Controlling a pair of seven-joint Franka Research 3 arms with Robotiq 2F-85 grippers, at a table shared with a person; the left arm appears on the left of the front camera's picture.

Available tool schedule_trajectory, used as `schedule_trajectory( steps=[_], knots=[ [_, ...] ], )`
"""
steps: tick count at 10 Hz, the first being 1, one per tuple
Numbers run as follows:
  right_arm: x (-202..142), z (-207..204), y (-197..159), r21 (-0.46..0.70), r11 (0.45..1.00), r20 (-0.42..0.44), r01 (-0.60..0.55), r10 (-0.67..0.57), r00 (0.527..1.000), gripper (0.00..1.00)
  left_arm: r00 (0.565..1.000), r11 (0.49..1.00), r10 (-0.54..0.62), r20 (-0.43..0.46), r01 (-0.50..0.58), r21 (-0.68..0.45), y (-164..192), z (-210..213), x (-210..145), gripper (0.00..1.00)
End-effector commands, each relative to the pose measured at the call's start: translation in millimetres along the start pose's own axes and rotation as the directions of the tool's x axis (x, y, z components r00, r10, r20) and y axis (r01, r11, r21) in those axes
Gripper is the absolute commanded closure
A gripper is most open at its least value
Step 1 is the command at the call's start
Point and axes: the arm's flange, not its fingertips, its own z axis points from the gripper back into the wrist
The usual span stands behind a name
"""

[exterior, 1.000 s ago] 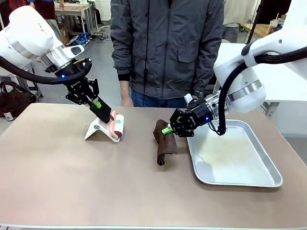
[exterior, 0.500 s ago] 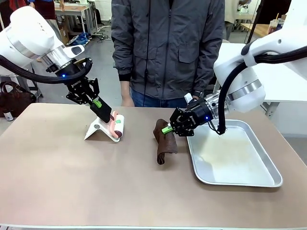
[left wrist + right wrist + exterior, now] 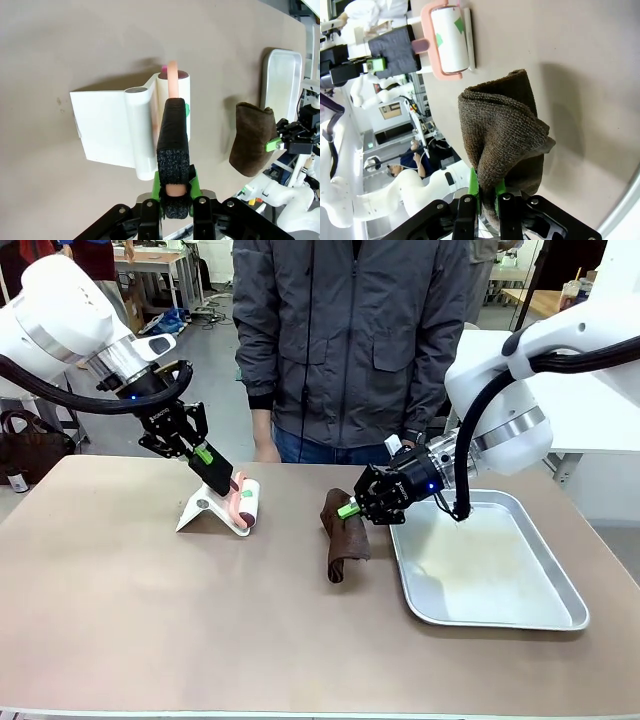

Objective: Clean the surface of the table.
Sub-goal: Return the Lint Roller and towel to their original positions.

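While a person stands behind the wide beige counter [image 3: 150, 610], the left pincer [image 3: 222, 483] pinches a pink lint roller's handle [image 3: 172, 80], and the right pincer [image 3: 350, 510] pinches a brown cloth [image 3: 342, 535] beside a metal tray [image 3: 520, 615].

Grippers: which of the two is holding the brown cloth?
The right gripper, beside the tray, pinches the cloth. The left gripper grips a lint roller's black handle instead.
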Motion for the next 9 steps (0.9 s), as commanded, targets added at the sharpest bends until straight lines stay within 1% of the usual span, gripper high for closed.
schedule_trajectory(
  steps=[1,2,4,5,6,7,8,9],
  knots=[
    [8.9,-1.4,8.0,-0.031,0.999,0.016,0.035,-0.034,0.999,0.3,1.0,0.999,0.031,-0.005,-0.031,-0.017,-2.5,0.2,4.0,0.2],
    [9.6,-1.9,8.8,-0.046,0.998,0.015,0.041,-0.04,0.999,0.0,0.999,0.999,0.035,-0.001,-0.035,-0.019,-2.4,1.4,3.5,0.0],
    [11.0,-2.3,10.1,-0.101,0.994,0.026,0.039,-0.037,0.999,0.0,0.999,0.999,0.048,0.012,-0.048,-0.019,2.0,6.5,3.4,0.0],
    [11.7,-4.7,12.5,-0.141,0.99,0.019,0.027,-0.025,1.0,0.05,0.998,0.998,0.055,0.02,-0.055,-0.011,4.8,9.6,2.7,0.0],
    [12.4,-6.7,15.0,-0.174,0.984,0.02,0.024,-0.021,1.0,0.0,0.998,0.998,0.06,0.024,-0.06,-0.004,7.3,12.0,2.0,0.0],
    [15.6,-10.8,20.3,-0.252,0.968,0.04,0.005,0.006,0.999,0.0,0.997,0.998,0.068,0.027,-0.068,0.002,12.7,15.7,0.6,0.0],
    [17.6,-13.6,24.0,-0.29,0.957,0.04,-0.019,0.031,0.999,0.0,0.997,0.997,0.076,0.034,-0.076,0.005,17.9,19.9,-1.8,0.0],
    [18.7,-15.6,27.9,-0.341,0.94,0.072,-0.026,0.054,0.996,0.0,0.995,0.996,0.085,0.045,-0.086,0.011,23.6,24.8,-5.1,0.0]
  ],
)
